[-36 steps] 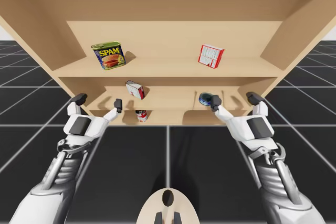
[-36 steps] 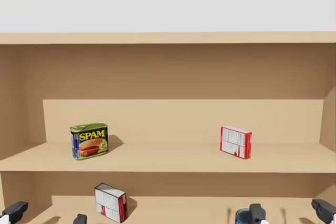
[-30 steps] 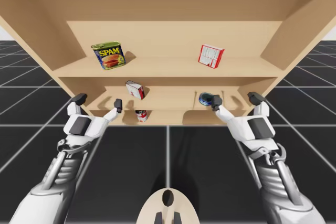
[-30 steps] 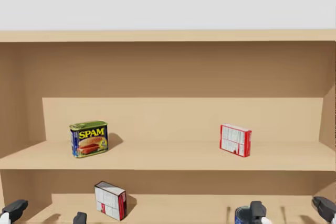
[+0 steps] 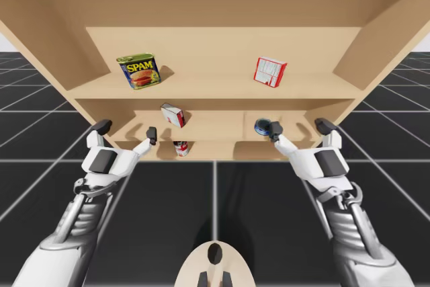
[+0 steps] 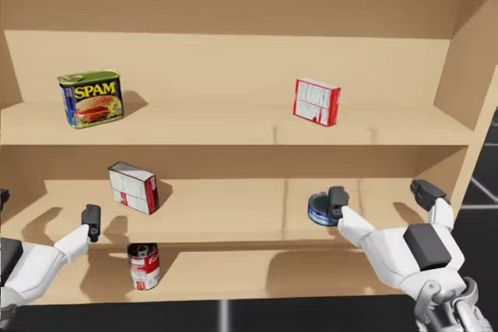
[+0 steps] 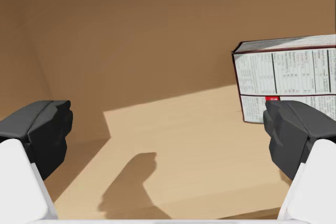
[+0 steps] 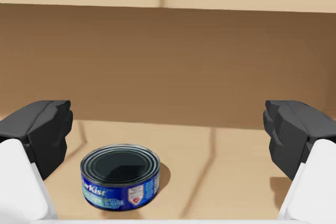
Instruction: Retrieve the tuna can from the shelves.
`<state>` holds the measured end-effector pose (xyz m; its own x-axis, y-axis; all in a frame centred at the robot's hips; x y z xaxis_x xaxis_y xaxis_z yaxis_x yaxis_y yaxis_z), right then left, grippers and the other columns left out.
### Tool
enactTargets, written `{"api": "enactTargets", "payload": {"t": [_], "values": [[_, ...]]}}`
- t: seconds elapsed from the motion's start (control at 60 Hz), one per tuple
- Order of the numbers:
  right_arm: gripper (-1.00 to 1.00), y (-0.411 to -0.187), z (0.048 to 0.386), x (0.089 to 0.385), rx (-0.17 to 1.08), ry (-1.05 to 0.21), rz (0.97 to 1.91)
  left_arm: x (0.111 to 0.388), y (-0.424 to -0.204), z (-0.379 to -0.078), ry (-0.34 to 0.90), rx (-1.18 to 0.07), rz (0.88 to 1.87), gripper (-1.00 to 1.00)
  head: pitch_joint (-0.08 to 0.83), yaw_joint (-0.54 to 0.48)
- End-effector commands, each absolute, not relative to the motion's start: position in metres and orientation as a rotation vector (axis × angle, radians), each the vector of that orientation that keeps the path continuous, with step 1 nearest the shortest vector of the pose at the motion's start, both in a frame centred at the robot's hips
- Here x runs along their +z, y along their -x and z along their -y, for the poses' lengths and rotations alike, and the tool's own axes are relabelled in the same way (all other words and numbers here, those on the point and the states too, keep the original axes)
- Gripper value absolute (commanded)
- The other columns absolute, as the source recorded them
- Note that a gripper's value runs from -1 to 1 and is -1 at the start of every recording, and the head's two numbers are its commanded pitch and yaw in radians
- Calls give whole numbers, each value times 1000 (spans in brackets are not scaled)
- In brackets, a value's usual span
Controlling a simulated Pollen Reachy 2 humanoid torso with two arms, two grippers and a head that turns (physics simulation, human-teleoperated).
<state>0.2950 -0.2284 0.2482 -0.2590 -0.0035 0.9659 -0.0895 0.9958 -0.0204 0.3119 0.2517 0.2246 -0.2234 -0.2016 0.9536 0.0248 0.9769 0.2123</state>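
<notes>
Looking down from the high view, the shelves (image 5: 215, 103) stand open toward the robot, and the tuna can (image 5: 263, 126), a low blue round tin, sits on the middle shelf over to the right. The right gripper (image 5: 299, 129) is raised level with that shelf, fingers wide apart, its inner finger just beside the can, a stance that looks meant for sliding in around it. The left gripper (image 5: 126, 130) hangs at the same height on the other side, also spread and holding nothing, near a white-and-red box (image 5: 173, 114). It seems merely parked out of the way.

From the head view, the can sits right by the right gripper's inner finger rather than centred between the two.

In the left wrist view the box stands upright ahead of one finger, with nothing gripped.

In the right wrist view the can lies flat ahead of the gripper, off toward one finger, so I'd judge a small sideways shift is needed before closing
</notes>
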Motion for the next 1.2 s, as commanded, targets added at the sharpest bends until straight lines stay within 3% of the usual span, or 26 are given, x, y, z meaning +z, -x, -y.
{"api": "enactTargets", "payload": {"t": [0.017,0.3,0.467,0.6,0.733,1.2], "values": [[-1000,-296,225,245,88,-67,1824,224,-313,-252,-128,-212,1787,-1000,346,-124],[-1000,-296,224,245,101,-62,1823,225,-313,-251,-119,-214,1788,-1000,463,-275],[-1000,-288,224,251,106,-79,1817,225,-313,-250,-120,-210,1784,-1000,469,-273],[-1000,-266,216,264,127,-204,1746,226,-313,-251,-112,-202,1781,-1000,466,-262],[-1000,-259,210,267,141,-265,1719,226,-312,-252,-113,-200,1779,-1000,469,-250],[-1000,-312,182,236,200,-255,1689,224,-314,-255,-128,-201,1765,-1000,483,-230]]}}
